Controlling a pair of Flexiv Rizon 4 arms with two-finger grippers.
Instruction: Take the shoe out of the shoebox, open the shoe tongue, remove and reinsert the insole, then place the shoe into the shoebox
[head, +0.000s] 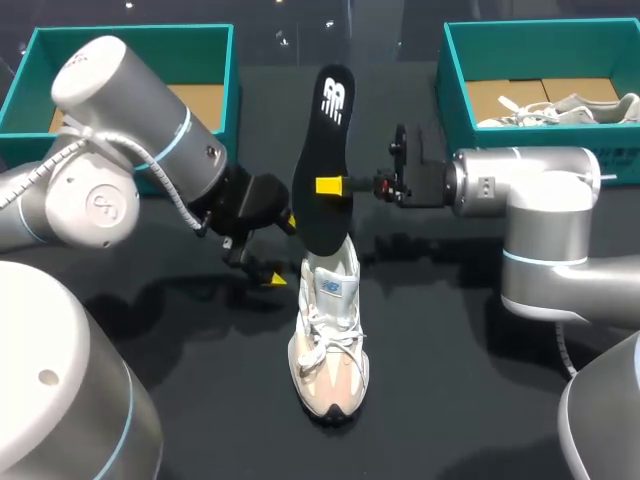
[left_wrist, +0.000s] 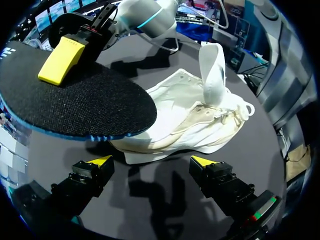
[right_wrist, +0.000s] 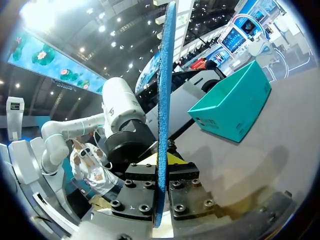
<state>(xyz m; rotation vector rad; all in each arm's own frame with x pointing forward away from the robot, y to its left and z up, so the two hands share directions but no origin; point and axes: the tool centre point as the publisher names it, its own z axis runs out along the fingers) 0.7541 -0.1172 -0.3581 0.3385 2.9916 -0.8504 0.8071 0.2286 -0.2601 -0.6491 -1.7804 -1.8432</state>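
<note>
A white and beige shoe (head: 330, 340) stands on the black table, toe toward the front, with its tongue pulled up. The black insole (head: 325, 150) stands upright above the shoe's heel, its lower end at the shoe's opening. My right gripper (head: 330, 186) is shut on the insole's middle from the right. In the right wrist view the insole (right_wrist: 164, 100) appears edge-on between the fingers of the right gripper (right_wrist: 161, 167). My left gripper (left_wrist: 152, 162) is open just beside the shoe (left_wrist: 200, 120), under the insole (left_wrist: 75, 100). In the head view the left gripper (head: 280, 250) is left of the shoe's heel.
A teal shoebox (head: 130, 35) stands at the back left. Another teal box (head: 540, 30) at the back right holds a second white shoe (head: 570, 108). Bare black table lies in front of and on both sides of the shoe.
</note>
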